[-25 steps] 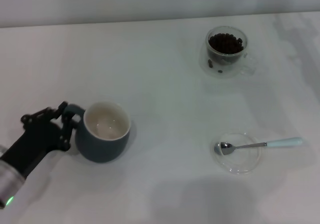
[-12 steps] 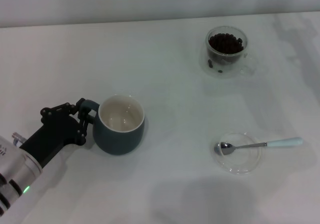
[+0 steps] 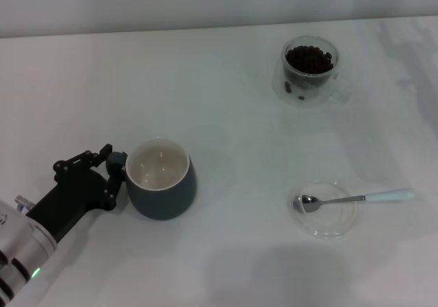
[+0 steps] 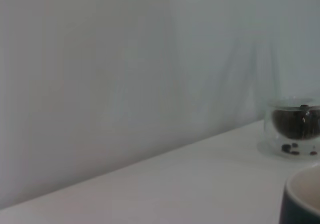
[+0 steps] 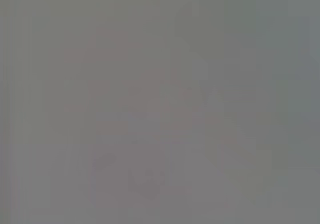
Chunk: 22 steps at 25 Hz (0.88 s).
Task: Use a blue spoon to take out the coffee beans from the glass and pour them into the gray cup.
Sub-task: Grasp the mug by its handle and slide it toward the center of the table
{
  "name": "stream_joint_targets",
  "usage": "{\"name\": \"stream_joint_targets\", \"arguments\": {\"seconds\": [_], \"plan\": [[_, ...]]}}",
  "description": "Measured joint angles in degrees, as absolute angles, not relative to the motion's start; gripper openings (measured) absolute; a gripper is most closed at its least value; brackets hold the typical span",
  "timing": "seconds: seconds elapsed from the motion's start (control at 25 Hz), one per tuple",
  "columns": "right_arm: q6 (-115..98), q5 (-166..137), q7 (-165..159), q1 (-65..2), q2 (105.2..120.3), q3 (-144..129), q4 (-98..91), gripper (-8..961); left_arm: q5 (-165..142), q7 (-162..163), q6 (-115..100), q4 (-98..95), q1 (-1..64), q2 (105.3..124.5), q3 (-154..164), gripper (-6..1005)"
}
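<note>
One hand, our left hand (image 3: 113, 174), grips the gray cup (image 3: 161, 178) by its handle on the surface, well apart from the glass (image 3: 310, 70) of coffee beans (image 3: 309, 59) and the blue spoon (image 3: 352, 199); a slipping handle could tip it.

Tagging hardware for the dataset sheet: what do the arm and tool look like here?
Only the left arm shows. Its tool is matte black, with linkage-style fingers and visible pivot joints on a boxy black body. Behind that comes a silver-white cylindrical wrist section with a small green indicator light. No cables or markings visible. The right arm is out of view.
</note>
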<state>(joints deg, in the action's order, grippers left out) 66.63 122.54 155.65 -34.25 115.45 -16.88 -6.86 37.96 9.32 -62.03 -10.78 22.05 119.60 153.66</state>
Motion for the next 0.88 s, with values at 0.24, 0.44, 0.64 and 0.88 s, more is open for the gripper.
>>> {"name": "stream_joint_targets", "arguments": {"seconds": [0.24,0.44,0.64,0.88], "plan": [[66.63,122.48,155.65,-34.3,115.49,-16.88,-6.67,725,37.99,9.41,-61.38,-10.81,21.67,119.62,153.84,285],[66.63,122.45,155.65,-34.19,115.56,-16.87,-6.42,724,38.01,9.3,-61.76,-11.1,19.77,119.61,153.84,460],[66.62,122.47,155.65,-34.03,115.6,-16.87,-6.32,724,38.06,8.97,-62.11,-11.71,17.81,119.45,153.6,621],[67.13,122.5,155.65,-33.58,115.66,-16.87,-6.13,724,38.03,5.6,-62.79,-12.75,14.88,119.45,153.56,689]]}}
